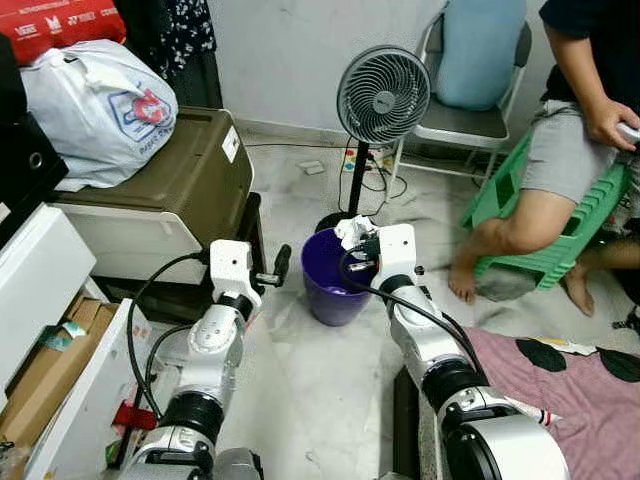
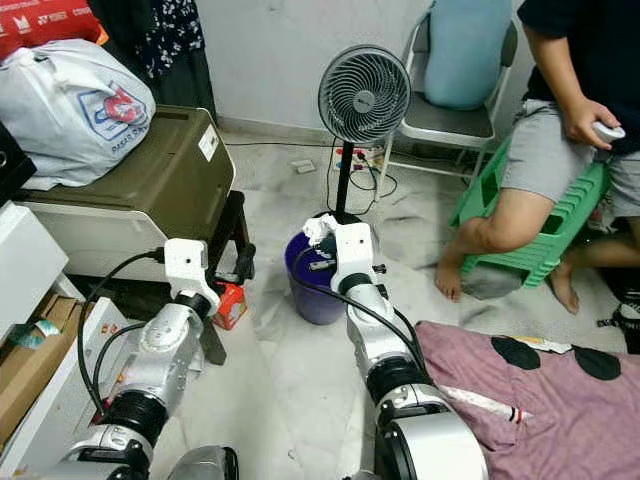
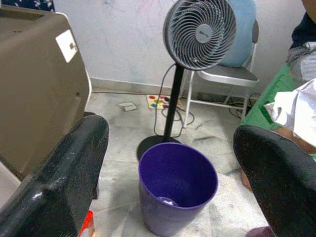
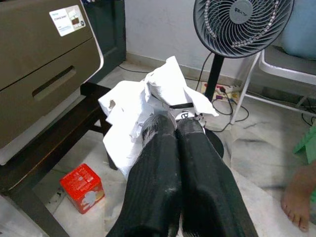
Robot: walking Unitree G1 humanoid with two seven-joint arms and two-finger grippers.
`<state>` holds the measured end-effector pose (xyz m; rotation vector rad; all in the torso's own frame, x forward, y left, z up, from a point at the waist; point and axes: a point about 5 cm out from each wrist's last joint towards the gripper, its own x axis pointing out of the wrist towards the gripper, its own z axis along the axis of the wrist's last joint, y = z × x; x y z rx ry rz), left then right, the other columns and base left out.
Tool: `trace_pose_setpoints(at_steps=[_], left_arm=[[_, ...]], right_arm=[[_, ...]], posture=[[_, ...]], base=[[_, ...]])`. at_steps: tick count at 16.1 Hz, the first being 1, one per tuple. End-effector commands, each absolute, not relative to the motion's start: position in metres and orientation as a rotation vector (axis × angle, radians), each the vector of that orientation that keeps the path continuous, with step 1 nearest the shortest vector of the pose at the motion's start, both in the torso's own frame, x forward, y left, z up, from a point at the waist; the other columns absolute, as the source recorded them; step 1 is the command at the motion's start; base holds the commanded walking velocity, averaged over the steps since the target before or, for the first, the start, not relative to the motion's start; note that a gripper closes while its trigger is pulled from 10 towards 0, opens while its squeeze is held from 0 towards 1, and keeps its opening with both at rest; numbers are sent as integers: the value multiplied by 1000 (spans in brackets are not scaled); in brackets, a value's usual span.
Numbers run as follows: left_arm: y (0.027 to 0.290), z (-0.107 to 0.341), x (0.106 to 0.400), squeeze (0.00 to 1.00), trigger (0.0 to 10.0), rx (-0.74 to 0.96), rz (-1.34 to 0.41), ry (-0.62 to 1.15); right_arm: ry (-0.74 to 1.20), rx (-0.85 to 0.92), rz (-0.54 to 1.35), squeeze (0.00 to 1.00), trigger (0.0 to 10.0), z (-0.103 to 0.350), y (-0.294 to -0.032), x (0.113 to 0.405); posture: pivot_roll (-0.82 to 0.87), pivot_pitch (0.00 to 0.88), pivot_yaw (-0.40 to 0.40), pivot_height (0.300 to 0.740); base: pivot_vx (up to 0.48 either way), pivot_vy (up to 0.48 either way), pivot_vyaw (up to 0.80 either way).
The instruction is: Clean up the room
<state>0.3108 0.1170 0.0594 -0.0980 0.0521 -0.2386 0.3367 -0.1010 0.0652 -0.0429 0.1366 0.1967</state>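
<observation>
A purple bin (image 1: 334, 283) stands on the marble floor before me, beside the base of a standing fan (image 1: 383, 95). My right gripper (image 1: 354, 234) hovers over the bin's far rim, shut on crumpled white paper (image 4: 148, 98). My left gripper (image 1: 276, 270) is open, held out just left of the bin well above rim height; its fingers (image 3: 59, 173) frame the bin (image 3: 177, 183) in the left wrist view. Something small and pale lies at the bin's bottom.
A brown cabinet (image 1: 170, 185) with a white bag (image 1: 95, 105) on it stands to the left. A small red carton (image 2: 231, 303) lies on the floor beneath its stand. A person sits on a green stool (image 1: 560, 230) at right. A folding chair (image 1: 470, 120) and purple bedding (image 1: 570, 400) are near.
</observation>
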Motion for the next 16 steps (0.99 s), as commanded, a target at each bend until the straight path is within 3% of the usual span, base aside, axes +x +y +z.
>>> trace_pose_setpoints(at_steps=[1,8,16], left_arm=[[115,62,314,0,10000,-89,-253,42],[115,62,314,0,10000,-92,-252,40],[113,62,313,0,10000,-102,-255,40]], right_arm=[[134,-46,194,0,10000,67,-103,339],[128,-62,203,0,10000,68,-102,339],[132,-60,191,0,10000,67,-105,339]], posture=[[79,0,-30,740],[78,0,-33,740],[73,0,-36,740]], base=[[0,0,0],[0,0,653],[0,0,0]])
